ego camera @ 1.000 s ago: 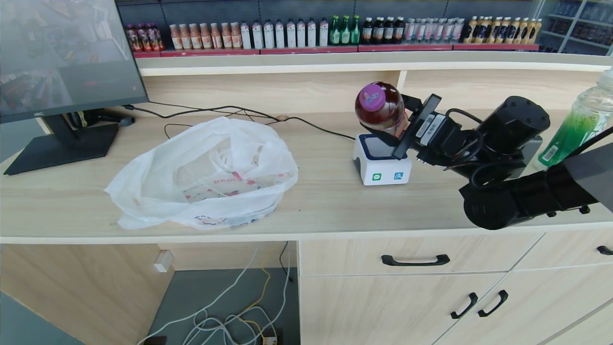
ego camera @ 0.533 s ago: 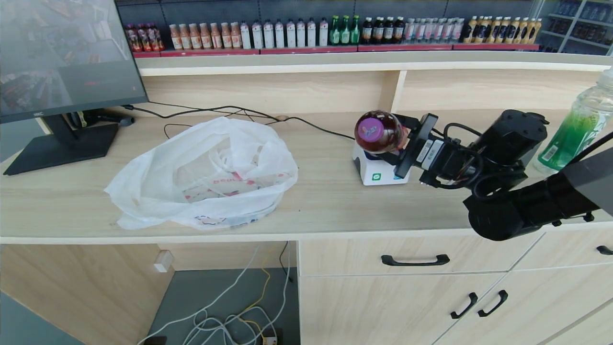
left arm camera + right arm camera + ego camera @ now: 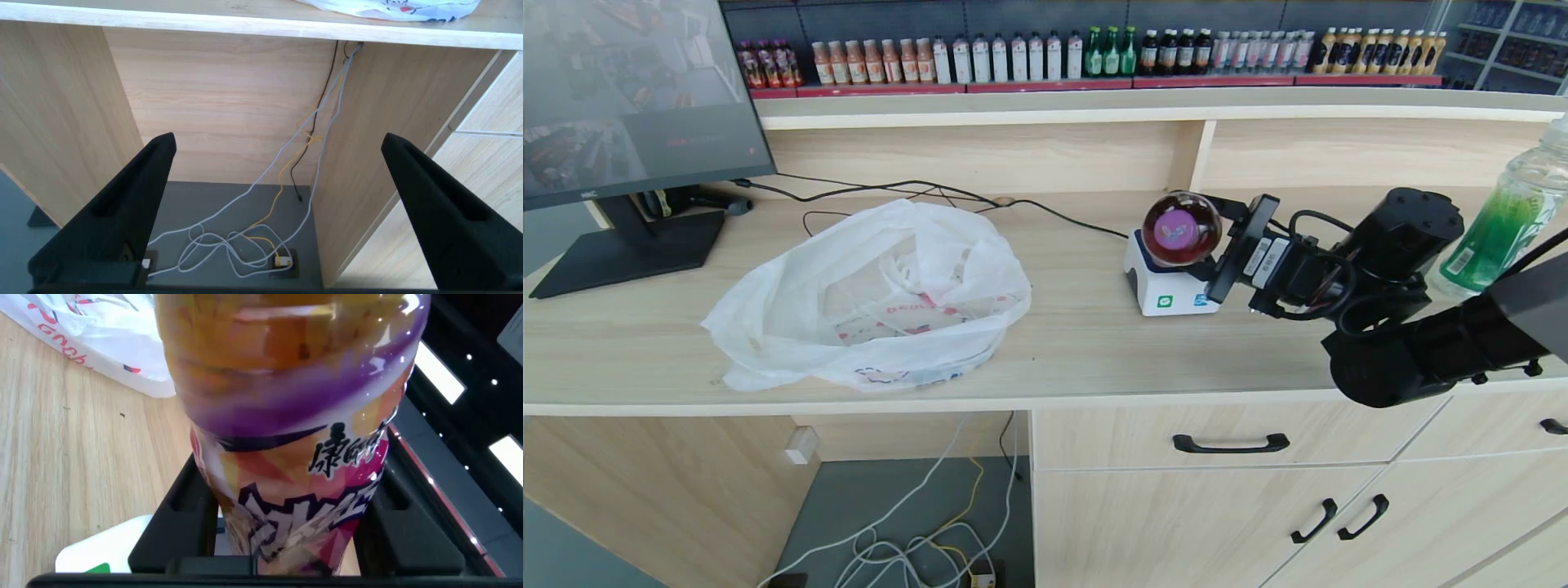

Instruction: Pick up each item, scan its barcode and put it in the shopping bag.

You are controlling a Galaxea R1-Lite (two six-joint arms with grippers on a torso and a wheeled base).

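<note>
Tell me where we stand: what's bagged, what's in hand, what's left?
Done: unclear; I cannot tell whether the shopping bag holds anything. In hand: the right gripper holds the purple-capped bottle sideways over the scanner. Remaining: bagging that bottle, then scanning and bagging the green bottle standing at the far right.

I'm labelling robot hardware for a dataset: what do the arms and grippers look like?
The right arm is black, with rounded cylindrical joint housings, looped black cables and white printed labels near the wrist. The left gripper has two matte black, wedge-shaped fingers.
</note>
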